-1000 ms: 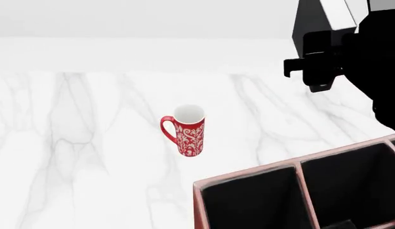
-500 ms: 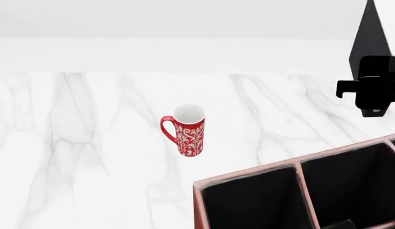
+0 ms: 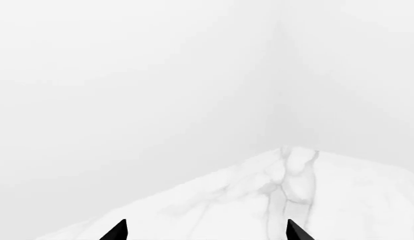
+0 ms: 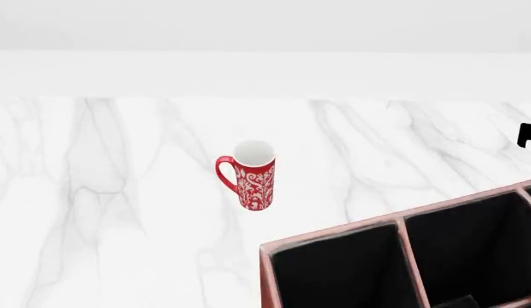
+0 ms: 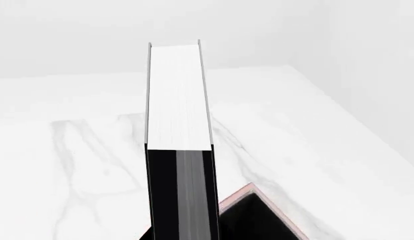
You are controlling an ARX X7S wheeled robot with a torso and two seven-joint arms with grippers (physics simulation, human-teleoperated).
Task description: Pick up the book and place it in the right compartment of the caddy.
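In the right wrist view the book [image 5: 179,95] stands between the jaws, its white page edges facing the camera above black covers. My right gripper [image 5: 182,236] is shut on it, its fingers mostly hidden behind the book. One pink-rimmed corner of the caddy [image 5: 250,192] shows just beside and below the book. In the head view the caddy [image 4: 334,235] fills the lower right with its black compartments, and the book is out of view there. Only a black bit of my right arm [image 4: 529,135] shows at the right edge. My left gripper [image 3: 207,232] is open over bare marble.
A red patterned mug [image 4: 248,174] stands upright on the white marble table [image 4: 103,192], left of and beyond the caddy. A white wall runs behind the table. The left wrist view shows a table corner [image 3: 297,155] against white walls.
My right gripper with the book has moved rightward, almost fully out of the head view. The mug and caddy have not moved.
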